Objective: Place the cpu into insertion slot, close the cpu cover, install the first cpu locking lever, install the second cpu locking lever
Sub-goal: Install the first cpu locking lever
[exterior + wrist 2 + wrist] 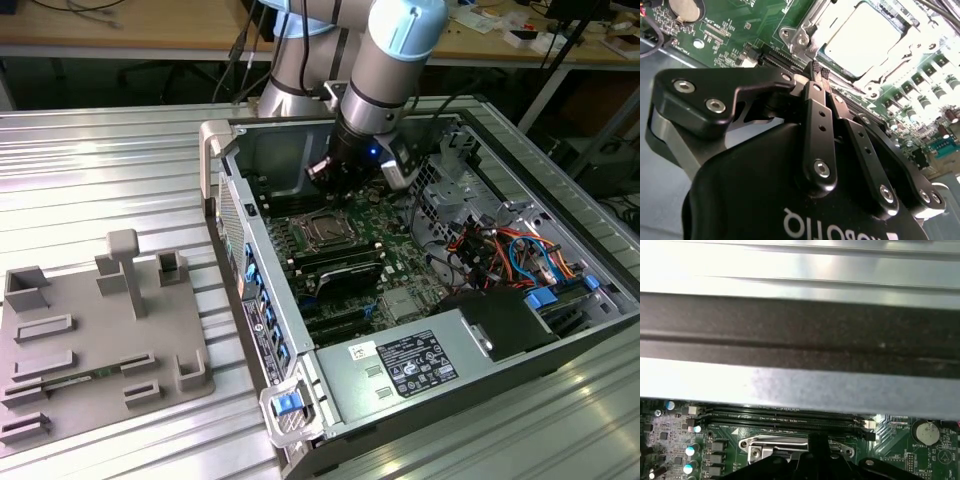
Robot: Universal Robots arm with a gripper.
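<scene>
Your gripper (820, 71) sits low inside the open computer case (560, 180), its fingers (816, 67) pressed together with nothing visible between the tips, hovering at the rim of the socket assembly. In the second wrist view the cpu (862, 39) already lies in the insertion slot (801, 41), its pale metal top showing through the cut-out of the cpu cover (872, 82), which appears folded down over it. In the exterior view the same socket (322, 230) sits on the green motherboard (400, 225), just below the tool. Whether either locking lever is latched cannot be judged from these views. The main risk, as I read it, is the closed tips sliding off the thin metal at the socket's edge and scraping the board or the small components beside it; a push that is slightly off line could also shift the cover or bend it. The memory slots (785, 418) run close alongside the socket, so a sideways drift of the fingers could knock them. As for writing, there is white lettering on the gripper body and a printed label on the power supply (410, 365), but I will not read either off.
</scene>
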